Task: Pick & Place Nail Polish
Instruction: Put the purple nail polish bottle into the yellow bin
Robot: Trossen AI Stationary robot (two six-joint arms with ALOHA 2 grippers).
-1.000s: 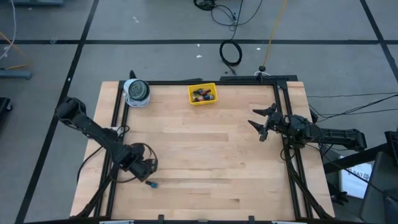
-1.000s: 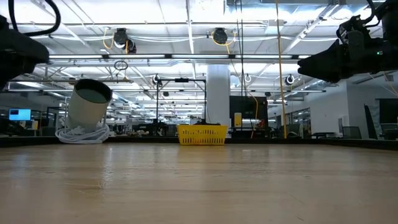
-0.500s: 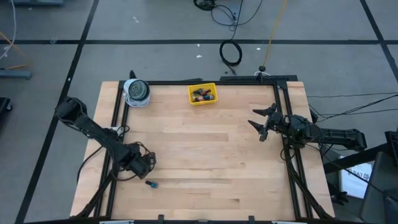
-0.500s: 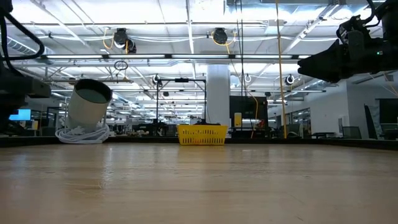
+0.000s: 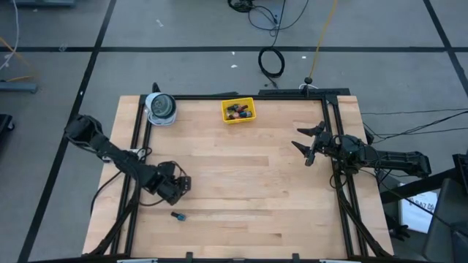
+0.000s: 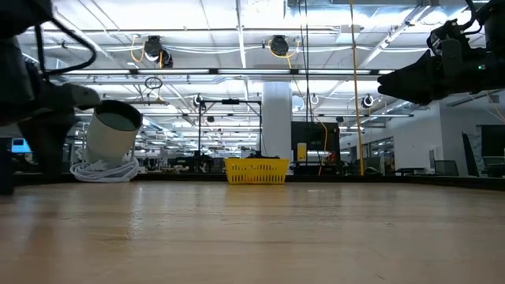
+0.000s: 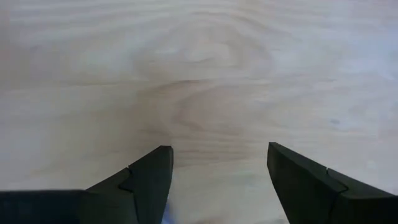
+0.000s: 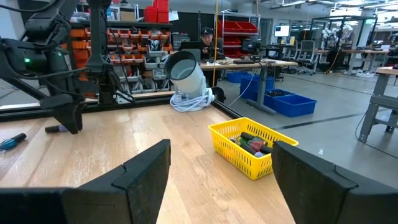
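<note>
The left hand [image 5: 178, 185] hangs low over the bench's near-left part, its fingers [image 7: 149, 180] spread wide with only bare wood between them. Just off it, toward the near edge, one loose nail polish bottle [image 5: 177, 215] lies on its side; its long axis looks to run roughly along that near edge, though it is too small to be sure. In the right wrist view the same bottle [image 8: 12, 141] shows flat on the wood at the far left, beside the left hand. The hand is therefore a little past the bottle, and a pick would probably call for drawing back toward the near edge and coming down across the bottle's narrow width.

The right hand [image 5: 306, 145] waits spread at the right edge, well apart from that bottle, so the left arm is clearly nearer. One more bottle lies loose by the left hand's fingers, and the rest lie in the yellow tray [image 5: 238, 110] at the far edge, beside the tape roll [image 5: 161, 107] at the far-left corner.
</note>
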